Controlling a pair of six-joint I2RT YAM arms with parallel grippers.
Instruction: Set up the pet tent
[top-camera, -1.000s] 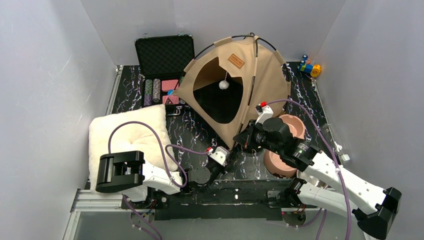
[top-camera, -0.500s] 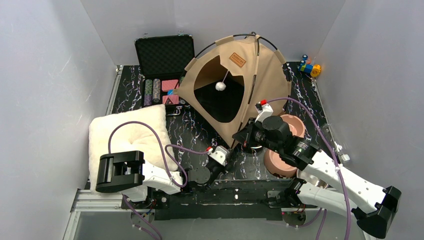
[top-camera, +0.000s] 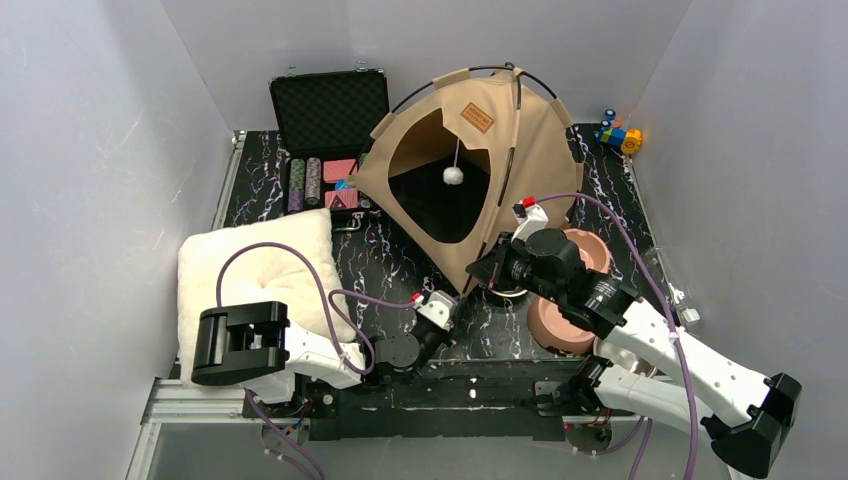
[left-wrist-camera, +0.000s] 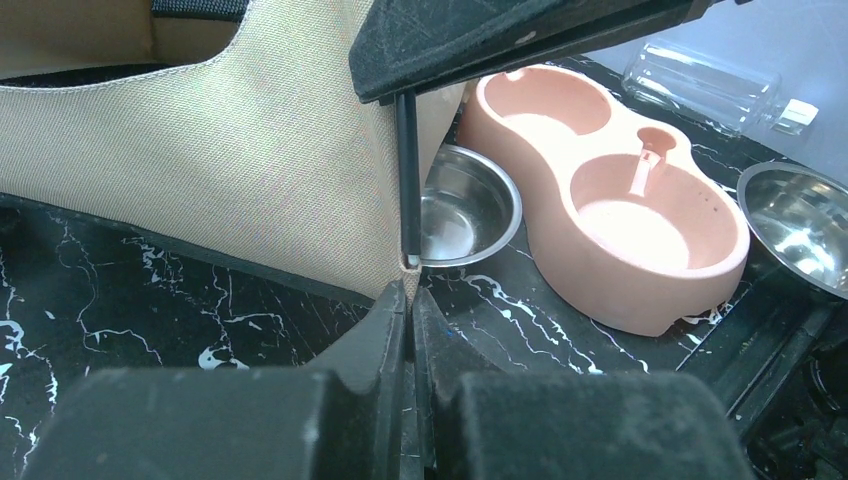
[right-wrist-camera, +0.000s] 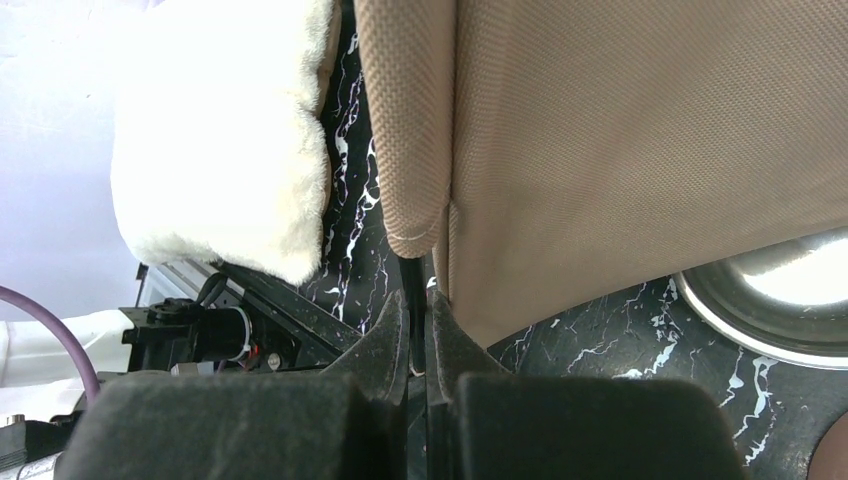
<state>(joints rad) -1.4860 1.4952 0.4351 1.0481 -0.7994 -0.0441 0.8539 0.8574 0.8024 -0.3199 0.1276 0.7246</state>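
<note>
Pom-pom (top-camera: 453, 176) has swung right and a bit lower than half a second ago. Right wrist has crept up, toward the tent.

Right gripper (right-wrist-camera: 415, 295): fingers clenched on the thin black pole (left-wrist-camera: 407, 180) at the near front corner of the pet tent (top-camera: 530, 150). Forearm runs diagonally from the near-right elbow across the pink double feeder (left-wrist-camera: 610, 190).

Left gripper (left-wrist-camera: 410, 300): fingers pressed together on the fabric end of the corner sleeve, tips just below that same corner. Left arm is folded low along the near edge, wrist aimed at the corner.

Tent stands at the back centre of the table (top-camera: 400, 265), doorway facing front-left, pole arching over its top.

Left wrist view only: pole drops from the right gripper's pad into the corner sleeve. A steel bowl (left-wrist-camera: 465, 205) sits partly behind the canvas, touching the feeder. A second steel bowl (left-wrist-camera: 800, 225) and a clear bottle (left-wrist-camera: 700, 85) lie to the right.

Right wrist view only: canvas weave close up, with the cream cushion (right-wrist-camera: 225, 140) beyond it.

Top view only: an open chip case (top-camera: 330, 110) sits just left of the tent.
</note>
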